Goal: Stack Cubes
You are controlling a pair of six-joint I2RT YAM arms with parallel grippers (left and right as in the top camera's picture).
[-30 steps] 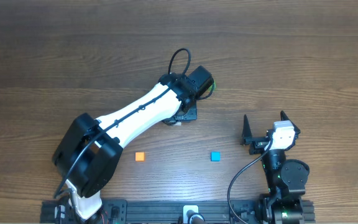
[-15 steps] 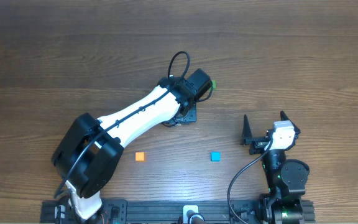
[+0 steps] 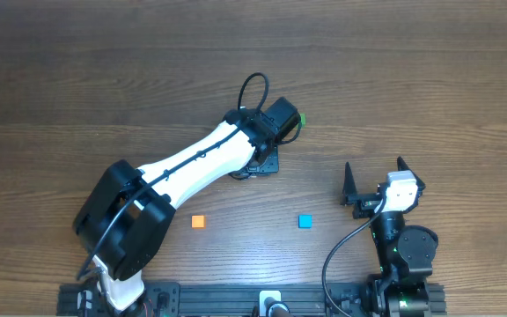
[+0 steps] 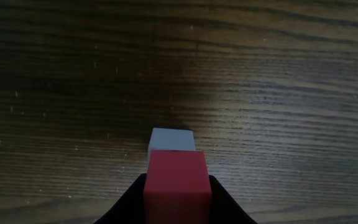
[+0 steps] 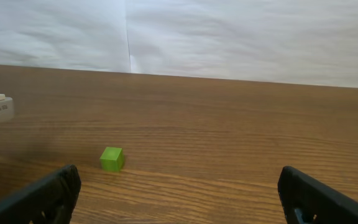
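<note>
Left pincer is clamped on the red cube, jaws against two opposite sides. The white cube rests on the worktop just beyond the pincer, partly hidden by the red cube. Right pincer is spread wide, holding nothing. The green cube lies well ahead of it.

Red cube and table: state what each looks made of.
Red cube: looks like painted wood or moulded plastic, uncertain; flat uniform faces, crisp edges, matte, no grain visible. Table: wood or wood-look laminate; long dark brown grain lines, a soft sheen under the light.
</note>
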